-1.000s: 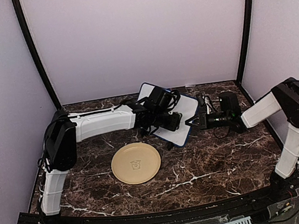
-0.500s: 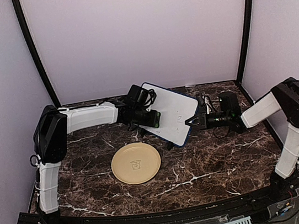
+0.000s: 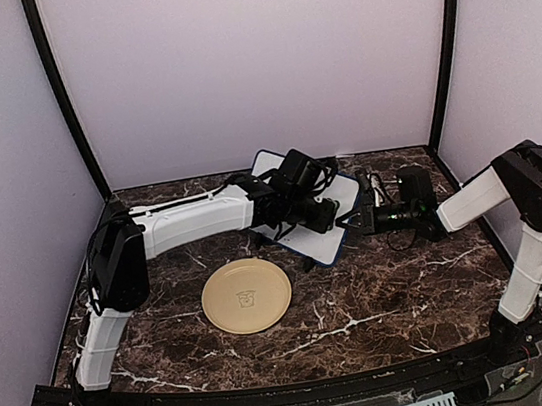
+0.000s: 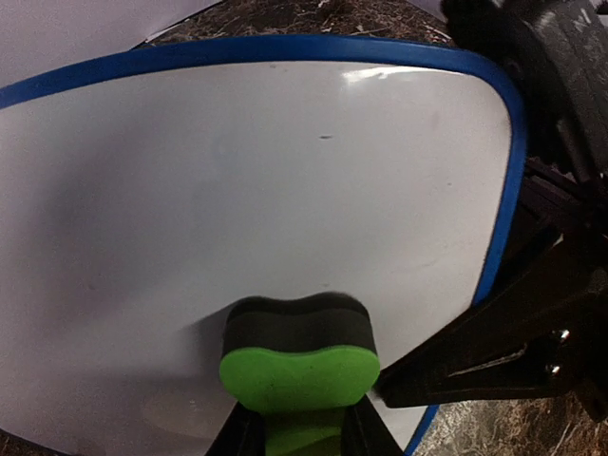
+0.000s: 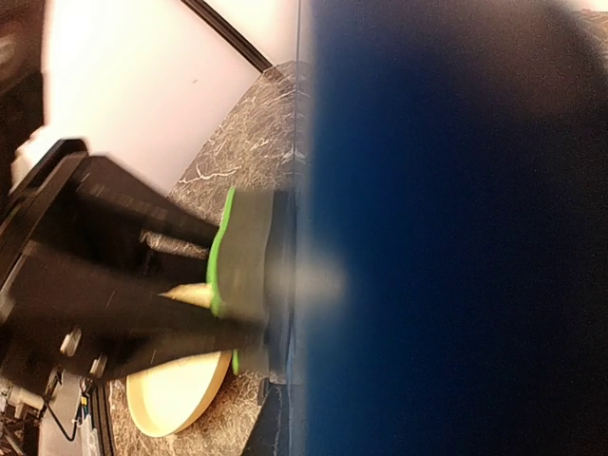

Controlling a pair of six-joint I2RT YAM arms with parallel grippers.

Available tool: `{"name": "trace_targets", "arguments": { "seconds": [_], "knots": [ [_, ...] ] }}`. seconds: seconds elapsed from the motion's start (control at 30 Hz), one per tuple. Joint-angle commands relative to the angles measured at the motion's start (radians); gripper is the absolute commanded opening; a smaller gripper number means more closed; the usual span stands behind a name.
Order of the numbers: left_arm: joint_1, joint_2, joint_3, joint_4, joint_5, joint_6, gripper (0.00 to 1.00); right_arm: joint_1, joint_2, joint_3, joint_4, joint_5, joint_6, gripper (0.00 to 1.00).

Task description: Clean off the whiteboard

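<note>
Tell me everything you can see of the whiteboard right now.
The whiteboard is glossy white with a thin blue frame and rounded corners, propped tilted on the table. Its face looks clean but for one dark speck. The left hand presses a green eraser on it; the right hand pinches its edge.

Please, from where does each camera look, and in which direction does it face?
Top external: high behind the robot, looking down on the table; left gripper and right gripper meet at the whiteboard.
Left wrist: faces the whiteboard's white surface; left gripper holds the green eraser against it.
Right wrist: looks along the whiteboard's blue edge, which the right gripper clamps.
Both wrist views share the eraser.
</note>
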Motion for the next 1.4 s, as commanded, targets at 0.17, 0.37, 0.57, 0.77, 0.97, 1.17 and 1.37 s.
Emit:
{"name": "trace_targets", "arguments": {
  "seconds": [0.17, 0.37, 0.57, 0.77, 0.97, 1.17, 1.37],
  "knots": [
    [-0.053, 0.114, 0.061, -0.077, 0.013, 0.011, 0.00, 0.030, 0.062, -0.048, -0.212, -0.006, -0.146, 0.00],
    [0.021, 0.097, 0.110, -0.132, -0.105, -0.059, 0.00, 0.030, 0.062, -0.048, -0.213, -0.004, -0.146, 0.00],
    [0.085, 0.085, 0.135, -0.172, -0.190, -0.093, 0.00, 0.031, 0.062, -0.048, -0.212, -0.004, -0.145, 0.00],
    [0.098, 0.088, 0.131, -0.148, -0.161, -0.079, 0.00, 0.031, 0.062, -0.048, -0.212, -0.004, -0.146, 0.00],
    [0.022, 0.097, 0.107, -0.077, -0.104, 0.002, 0.00, 0.031, 0.063, -0.048, -0.212, -0.004, -0.146, 0.00],
    [-0.063, 0.103, 0.018, -0.011, -0.073, -0.049, 0.00, 0.031, 0.064, -0.048, -0.212, -0.004, -0.146, 0.00],
    [-0.088, 0.103, -0.013, 0.038, -0.048, -0.113, 0.00, 0.031, 0.065, -0.048, -0.211, -0.006, -0.146, 0.00]
  ]
}}
